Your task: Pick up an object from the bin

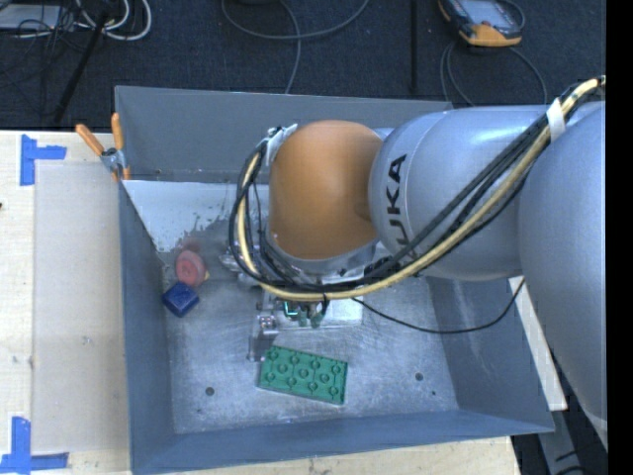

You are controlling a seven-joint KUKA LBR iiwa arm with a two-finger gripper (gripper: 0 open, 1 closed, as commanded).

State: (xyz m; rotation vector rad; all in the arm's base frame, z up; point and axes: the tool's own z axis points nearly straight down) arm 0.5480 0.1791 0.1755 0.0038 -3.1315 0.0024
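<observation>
Where green plate (304,375) lies, near wall (346,439) close.

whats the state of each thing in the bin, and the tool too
green studded plate: lying flat, studs up, near the front wall
blue block: loose on the floor, left side
pink round piece: loose on the floor, just behind the blue block
tool: low in the bin, by the plate's left end
</observation>
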